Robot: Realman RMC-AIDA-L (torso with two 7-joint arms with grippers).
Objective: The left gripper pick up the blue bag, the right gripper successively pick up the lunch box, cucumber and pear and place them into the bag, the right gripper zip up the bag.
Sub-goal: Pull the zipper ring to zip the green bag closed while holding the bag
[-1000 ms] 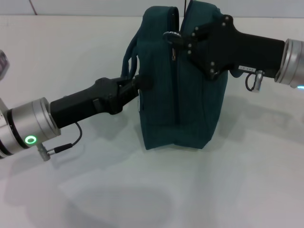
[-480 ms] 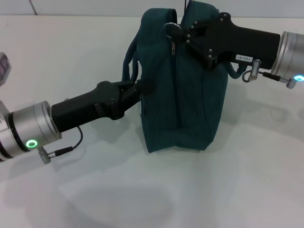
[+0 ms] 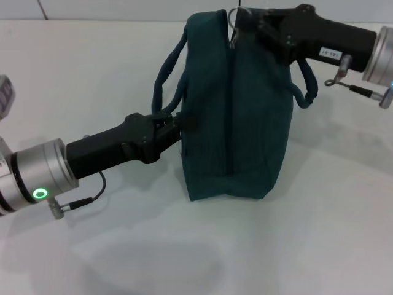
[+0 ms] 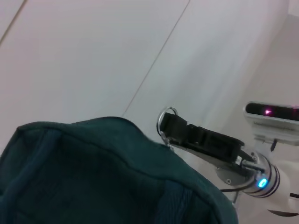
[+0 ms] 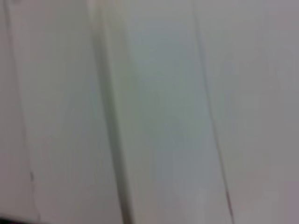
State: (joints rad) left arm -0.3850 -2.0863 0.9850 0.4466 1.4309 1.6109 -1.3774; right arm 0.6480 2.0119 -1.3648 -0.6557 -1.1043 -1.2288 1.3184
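A plain white table (image 3: 295,246) fills the room in front of me, with a pale wall behind it at twelve o'clock. The blue bag (image 3: 236,110) stands upright near the middle of that table, resting on its base, its front face toward me and its zipper line running up the front to the top edge. One looped handle (image 3: 166,83) hangs off its nine o'clock side, and another handle (image 3: 304,83) droops at the three o'clock side.

The left gripper (image 3: 178,123) reaches in from about eight o'clock and presses against the bag's nine o'clock edge, roughly halfway up. Its fingers are pinched together on the fabric or strap there, so it is clamped on the bag.

The right gripper (image 3: 242,21) comes in from two o'clock and sits at the very top of the bag, right where the zipper ends. A metal ring pull (image 3: 232,15) shows just at its tip. In the left wrist view the same ring pull (image 4: 164,120) stands at the front of the right gripper (image 4: 174,128), above the bag's top edge (image 4: 117,158); the fingers appear closed on the pull.

The right wrist view shows only a blurred pale surface.
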